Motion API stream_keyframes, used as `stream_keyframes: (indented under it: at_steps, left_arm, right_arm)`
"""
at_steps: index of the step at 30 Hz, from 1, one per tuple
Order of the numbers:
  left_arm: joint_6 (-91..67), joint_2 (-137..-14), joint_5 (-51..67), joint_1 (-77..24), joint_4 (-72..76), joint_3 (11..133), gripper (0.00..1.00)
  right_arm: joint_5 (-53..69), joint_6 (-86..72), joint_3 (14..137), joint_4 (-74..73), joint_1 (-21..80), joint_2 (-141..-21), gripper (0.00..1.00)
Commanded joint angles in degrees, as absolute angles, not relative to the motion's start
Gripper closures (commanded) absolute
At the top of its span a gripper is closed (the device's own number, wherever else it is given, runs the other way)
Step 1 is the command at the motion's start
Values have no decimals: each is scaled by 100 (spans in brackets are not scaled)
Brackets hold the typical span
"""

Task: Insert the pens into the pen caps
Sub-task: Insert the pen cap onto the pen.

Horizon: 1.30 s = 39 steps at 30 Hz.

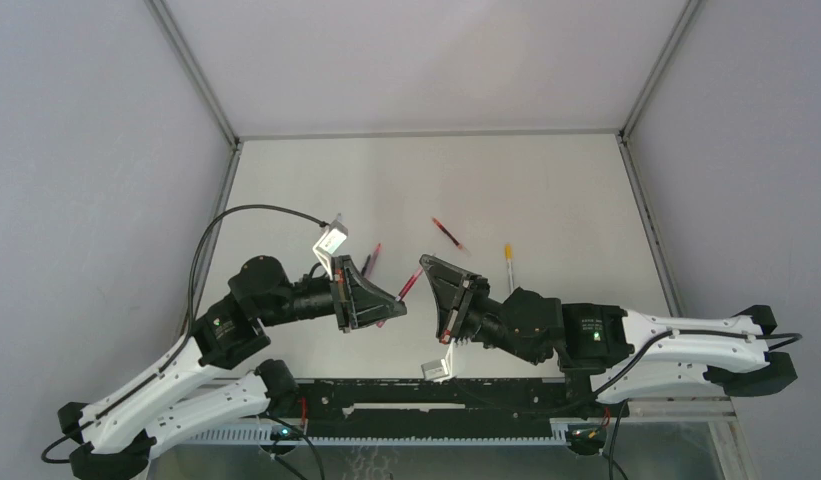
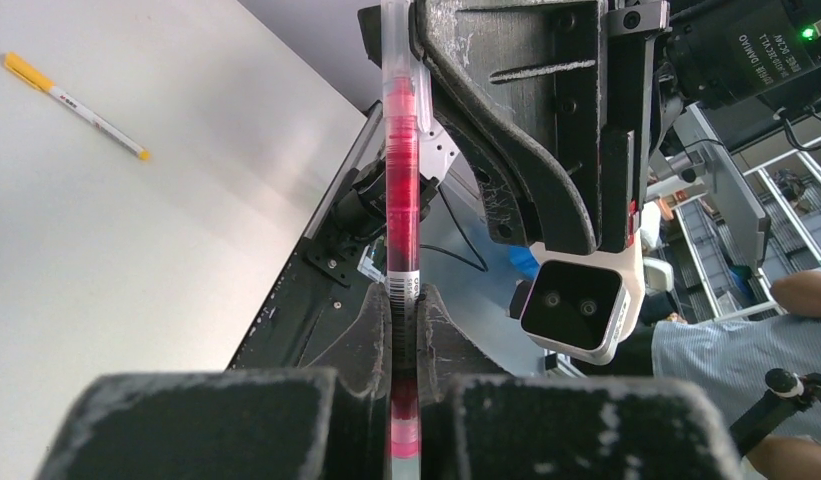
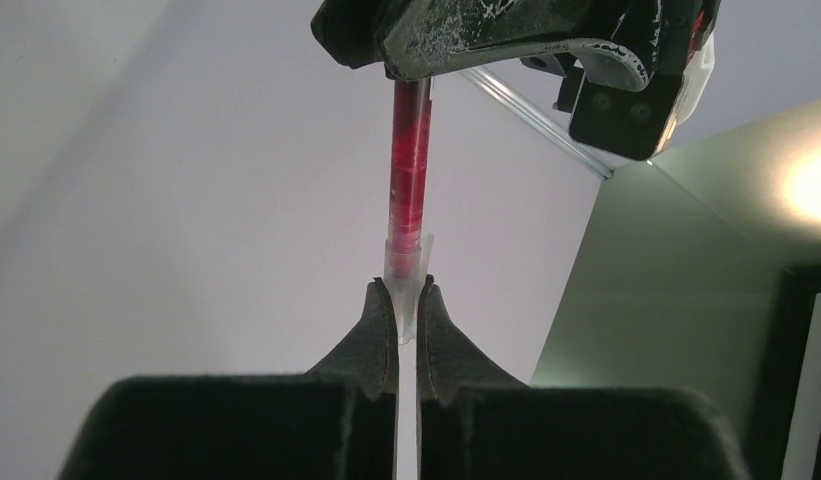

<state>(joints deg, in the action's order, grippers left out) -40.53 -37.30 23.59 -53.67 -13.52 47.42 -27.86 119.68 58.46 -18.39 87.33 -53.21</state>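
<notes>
The left gripper (image 2: 404,305) fills the bottom of its own wrist view. Its 2 blocky black jaws are matte, scuffed plastic that narrows to curved tips, and they are pressed together on the pink pen (image 2: 403,190). The pen is a slim round stick with a clear barrel and a deep pink-red core showing through it. A white printed label sits just above the grip, and a paler pink stretch shows below the tips. The pen is held off the tabletop (image 1: 546,190), spanning the gap between the 2 arms in the near middle of the workspace. In the overhead view it lies tilted, with the end in the left jaws nearer the bases.

Its far end runs into the right gripper (image 3: 407,300), whose jaws are the same black plastic flecked with white. They are clamped on a clear cap (image 3: 407,262), a short translucent sleeve with a slightly wider collar. The pen's barrel enters that collar in line with it; how deep it sits cannot be told.

4 more pens lie loose on the smooth, matte off-white tabletop beyond the grippers. From the left:
- a pink-ended pen (image 1: 372,258) and a black one lie side by side just beyond the left jaws;
- a red pen (image 1: 448,233) lies diagonally, farther back;
- a yellow pen (image 1: 508,264) has a white barrel and yellow ends and points almost straight away from the bases.
</notes>
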Motion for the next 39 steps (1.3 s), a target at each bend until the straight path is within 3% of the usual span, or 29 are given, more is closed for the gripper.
stream_keyframes:
  at_steps: [1, 19, 39]
  left_arm:
    - [-3981, -3759, 2335, -5397, -924, 4830, 100]
    - [-4036, -3917, 2097, -5396, -676, 5056, 100]
    - [-3888, -3765, 1764, -5229, -759, 5327, 100]
  right_arm:
    - [-2411, 12733, 6012, -1991, 8916, -5271, 100]
    - [-2526, 12415, 5994, -1691, 9172, -5943, 100]
    - [-2637, 11289, 5446, -1460, 10327, -6653, 100]
